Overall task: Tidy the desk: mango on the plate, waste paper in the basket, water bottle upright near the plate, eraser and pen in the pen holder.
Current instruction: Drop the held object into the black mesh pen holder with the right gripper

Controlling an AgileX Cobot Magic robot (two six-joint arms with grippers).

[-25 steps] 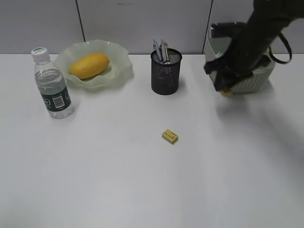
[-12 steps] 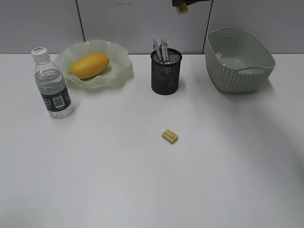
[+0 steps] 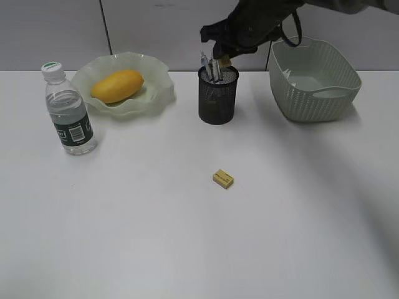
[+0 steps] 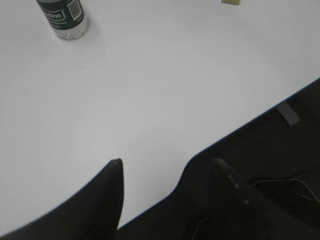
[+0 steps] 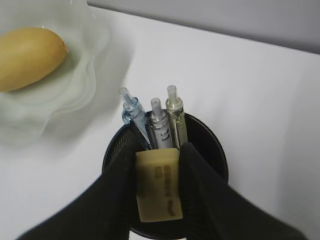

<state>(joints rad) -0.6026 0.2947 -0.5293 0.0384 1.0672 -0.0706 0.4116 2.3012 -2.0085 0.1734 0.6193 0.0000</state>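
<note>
I had swung the right gripper [image 5: 156,192] from the basket [image 3: 315,87] at the right of the frame, up out of view, then down over the pen holder [image 3: 218,94] at upper centre, its jaws clamped on a yellow eraser [image 5: 159,184] (a second eraser [image 3: 223,179] lay on the desk [image 3: 187,237] mid-frame). That put the release next, I judged. The left gripper [image 4: 167,172] hung half-open and empty over the desk's near edge.
</note>
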